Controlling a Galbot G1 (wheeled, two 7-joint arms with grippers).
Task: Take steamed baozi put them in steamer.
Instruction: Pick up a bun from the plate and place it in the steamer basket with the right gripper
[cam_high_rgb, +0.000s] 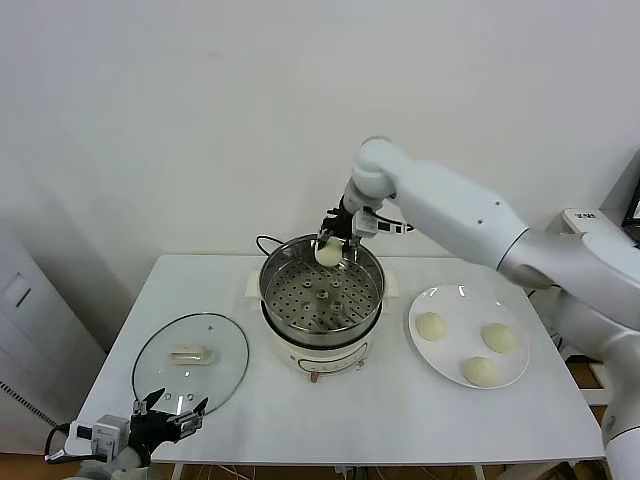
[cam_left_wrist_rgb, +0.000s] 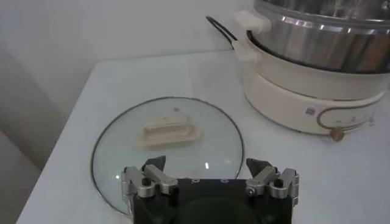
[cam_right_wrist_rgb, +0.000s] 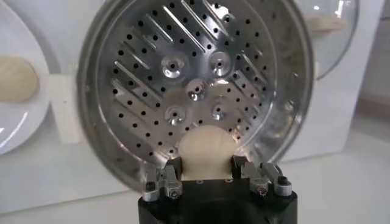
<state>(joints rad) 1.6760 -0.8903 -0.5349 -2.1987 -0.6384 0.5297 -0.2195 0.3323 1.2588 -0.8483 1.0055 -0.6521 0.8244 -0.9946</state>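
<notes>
Fingers of the right gripper (cam_high_rgb: 331, 244) are clamped on one steamed baozi (cam_right_wrist_rgb: 205, 151), holding it above the far rim of the steamer (cam_high_rgb: 372, 298), just inside the basket's edge.

Working down in size: the white worktop (cam_high_rgb: 200, 300) carries everything. At its middle stands the steamer, a steel basket with a perforated floor on a cream cooker base. To the robot's left lies a glass lid (cam_high_rgb: 225, 375), flat, handle up. To the right sits a white plate (cam_high_rgb: 425, 355) with three more baozi (cam_high_rgb: 430, 326), well apart from one another.

The relation that matters is vertical: in the right wrist view the held bun hangs over the perforated floor near the wall, with nothing in the basket beneath it. My judgement is that the next move needs a short descent and then a release, perhaps with a nudge toward the centre to leave room for the others.

The left gripper (cam_left_wrist_rgb: 210, 178) waits low at the worktop's near-left edge, by the lid, its fingers spread and holding nothing. The right arm is plainly nearer both plate and basket.
</notes>
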